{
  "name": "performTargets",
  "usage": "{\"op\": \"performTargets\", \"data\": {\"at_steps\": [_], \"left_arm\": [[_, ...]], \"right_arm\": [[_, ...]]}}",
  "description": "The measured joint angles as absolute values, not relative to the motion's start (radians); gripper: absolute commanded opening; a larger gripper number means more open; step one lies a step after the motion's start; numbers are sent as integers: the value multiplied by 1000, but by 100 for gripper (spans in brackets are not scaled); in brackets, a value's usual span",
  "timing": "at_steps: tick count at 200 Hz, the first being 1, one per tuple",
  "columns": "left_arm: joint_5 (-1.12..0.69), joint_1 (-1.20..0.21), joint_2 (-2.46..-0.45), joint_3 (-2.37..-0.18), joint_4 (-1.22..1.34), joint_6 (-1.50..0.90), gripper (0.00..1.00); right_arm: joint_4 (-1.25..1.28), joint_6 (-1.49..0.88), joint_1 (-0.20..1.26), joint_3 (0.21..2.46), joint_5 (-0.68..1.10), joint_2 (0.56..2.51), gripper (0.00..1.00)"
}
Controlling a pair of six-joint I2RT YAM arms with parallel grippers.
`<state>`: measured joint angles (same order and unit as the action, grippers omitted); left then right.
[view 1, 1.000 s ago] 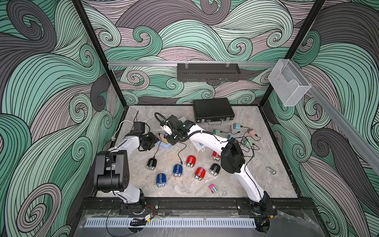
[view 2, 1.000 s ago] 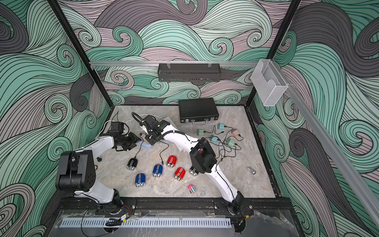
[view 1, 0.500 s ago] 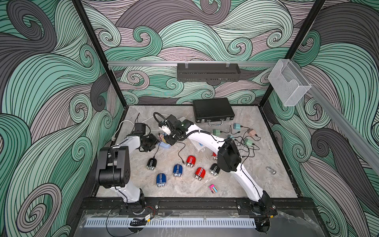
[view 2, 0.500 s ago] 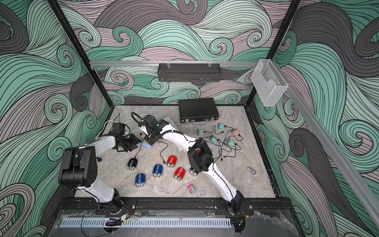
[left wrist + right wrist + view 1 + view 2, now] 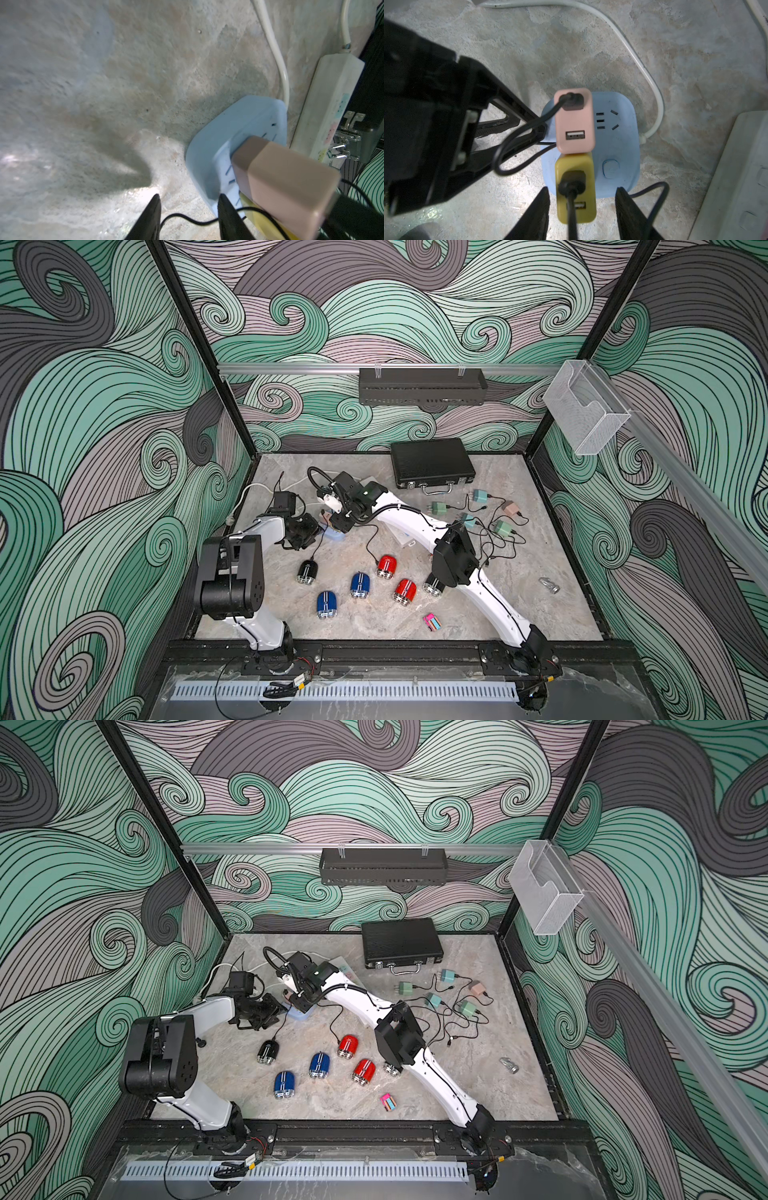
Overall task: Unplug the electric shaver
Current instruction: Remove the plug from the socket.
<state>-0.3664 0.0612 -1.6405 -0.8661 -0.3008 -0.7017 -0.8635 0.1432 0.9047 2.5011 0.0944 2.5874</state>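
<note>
marbled tabletop: black shaver (image 5: 307,571) and red shaver (image 5: 386,566) lie with cords running to the blue socket (image 5: 618,141). right gripper (image 5: 582,189) has just eased in over the yellow adapter (image 5: 571,164), jaws apart either side, so no pull yet. left gripper (image 5: 189,197), jaws apart, leans on the socket. only the right wrist view shows yellow whole.

Right end effector (image 5: 343,526) at blue socket block (image 5: 335,536)
</note>
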Motion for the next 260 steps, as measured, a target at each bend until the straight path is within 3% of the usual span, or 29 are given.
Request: {"op": "performTargets", "data": {"at_steps": [120,229,260], "left_arm": [[-366,68,-1649,-865,-297,-699,43],[-377,70,-1661,-866,-267,-699,43],[-378,70,-1661,-866,-267,-699,43]], "right_arm": [[-876,160,905,2556,137,2619,33],[-873,193,910,2556,117,2640,34],[-873,200,910,2556,104,2662,30]]}}
